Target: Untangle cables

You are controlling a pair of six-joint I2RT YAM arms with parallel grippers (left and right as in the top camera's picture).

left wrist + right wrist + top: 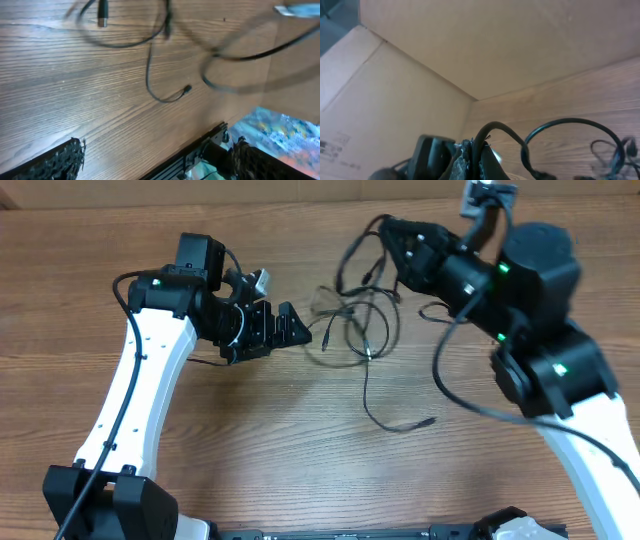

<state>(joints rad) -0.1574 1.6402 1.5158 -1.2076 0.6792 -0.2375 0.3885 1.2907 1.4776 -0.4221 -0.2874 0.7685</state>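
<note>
Left gripper (288, 335) released; right gripper (390, 245) clenched on cables (368, 352) (loose tangle).

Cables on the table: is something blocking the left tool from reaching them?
No, nothing visible does. The open left tool faces the cables, with only the wooden table between them.

Wooden table (260, 440): tangled thin black cables (360, 330) at far centre, one strand trailing forward.
</note>
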